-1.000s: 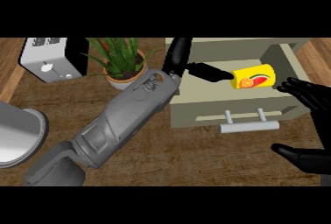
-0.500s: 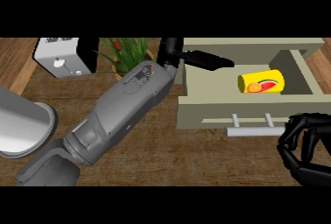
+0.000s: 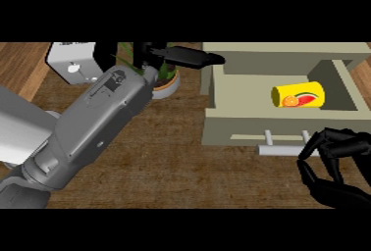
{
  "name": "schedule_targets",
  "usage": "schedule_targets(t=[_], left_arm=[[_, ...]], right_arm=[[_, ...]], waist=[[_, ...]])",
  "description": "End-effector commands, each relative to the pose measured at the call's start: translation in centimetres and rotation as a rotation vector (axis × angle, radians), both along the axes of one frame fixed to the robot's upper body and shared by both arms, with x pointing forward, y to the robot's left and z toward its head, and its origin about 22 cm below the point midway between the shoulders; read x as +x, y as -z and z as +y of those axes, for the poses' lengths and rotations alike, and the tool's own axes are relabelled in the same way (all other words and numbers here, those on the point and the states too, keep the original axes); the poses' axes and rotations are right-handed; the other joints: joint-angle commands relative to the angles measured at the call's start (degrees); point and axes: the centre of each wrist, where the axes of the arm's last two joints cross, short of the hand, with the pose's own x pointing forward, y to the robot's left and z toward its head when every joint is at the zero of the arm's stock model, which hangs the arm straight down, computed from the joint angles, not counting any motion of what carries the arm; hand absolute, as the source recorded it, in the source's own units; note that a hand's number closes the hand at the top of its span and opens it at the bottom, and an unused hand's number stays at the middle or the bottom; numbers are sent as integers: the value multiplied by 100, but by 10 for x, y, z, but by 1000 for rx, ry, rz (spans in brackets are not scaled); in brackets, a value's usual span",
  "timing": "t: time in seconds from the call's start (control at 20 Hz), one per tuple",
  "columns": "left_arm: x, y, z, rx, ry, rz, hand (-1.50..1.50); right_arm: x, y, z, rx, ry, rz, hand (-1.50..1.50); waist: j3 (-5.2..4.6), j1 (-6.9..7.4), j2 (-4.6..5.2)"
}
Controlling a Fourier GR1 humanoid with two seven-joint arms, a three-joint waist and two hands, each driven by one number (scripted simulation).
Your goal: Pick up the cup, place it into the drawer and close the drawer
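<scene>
Wooden desk (image 3: 181,166) with an open drawer, the cup already lying inside it.

On its side in the right half of the beige drawer (image 3: 282,110) lies the yellow cup (image 3: 299,94) with a fruit print, touched by neither robot hand. The right robot hand (image 3: 334,162) is low at the right, fingers curled and holding nothing, its fingertips just beside the right end of the pale drawer handle (image 3: 286,144); the cup is above it, beyond the drawer front. The left robot hand (image 3: 185,56) reaches up past the drawer's left wall, fingers straight, empty, well left of the cup. Behind its grey forearm stand a potted plant (image 3: 165,78), partly hidden, and a white toaster (image 3: 72,61).
</scene>
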Motion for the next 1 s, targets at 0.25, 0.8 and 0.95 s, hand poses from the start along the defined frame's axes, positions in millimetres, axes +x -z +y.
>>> schedule_targets(t=[0.25, 0.8, 0.95], left_arm=[[-17, 21, 80, -28, -18, 18, -150], [-47, 35, 149, -67, -47, 42, -150], [-63, 51, 164, -58, -56, 31, -150]], right_arm=[[47, 32, 44, -261, 26, -39, 150], [90, 114, 73, -688, 7, -68, 150], [119, 121, 94, -700, 25, -56, 150]], waist=[[0, 130, 38], [6, 172, 68], [5, 138, 64]])
